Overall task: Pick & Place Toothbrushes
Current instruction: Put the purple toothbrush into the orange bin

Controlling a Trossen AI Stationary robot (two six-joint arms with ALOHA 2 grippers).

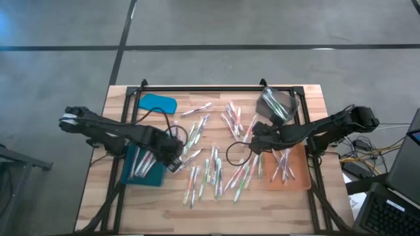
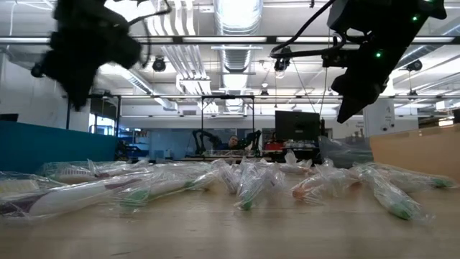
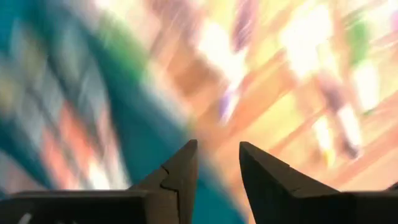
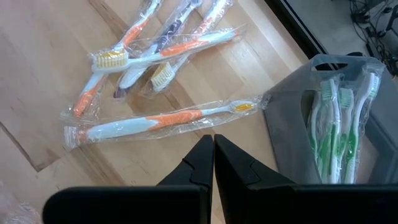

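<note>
On the left, we see the left gripper (image 1: pixel 172 162) hanging at the right edge of the teal tray (image 1: pixel 129 172), over the wood of the table (image 1: pixel 164 210). Its wrist view is a smear of motion, but we can see its two fingers (image 3: pixel 180 177) standing a little apart with nothing between them. Just left of that gripper, a few wrapped brushes (image 1: pixel 141 164) lie in the teal tray. A teal lid (image 1: pixel 157 103) sits beyond it, near the table's far edge.

Moving right, we come to the loose toothbrushes (image 1: pixel 213 167), scattered across the middle of the table between the two grippers, each in a clear wrapper. From the low view they form a crinkled heap (image 2: pixel 251 183) with both arms dark above it.

Now the right gripper (image 1: pixel 257 136): we see it above the table with its fingers (image 4: pixel 202 165) pressed together, holding nothing. Just ahead of the tips lies an orange-and-white brush (image 4: pixel 161 121), and beyond that a small bunch of orange and purple ones (image 4: pixel 155 43). Beside this gripper stands a grey bin (image 4: pixel 292 137) with green brushes (image 4: pixel 333 124) lying inside. Nearer the table's front edge from the gripper, more brushes (image 1: pixel 283 167) rest on the orange tray (image 1: pixel 298 177).
</note>
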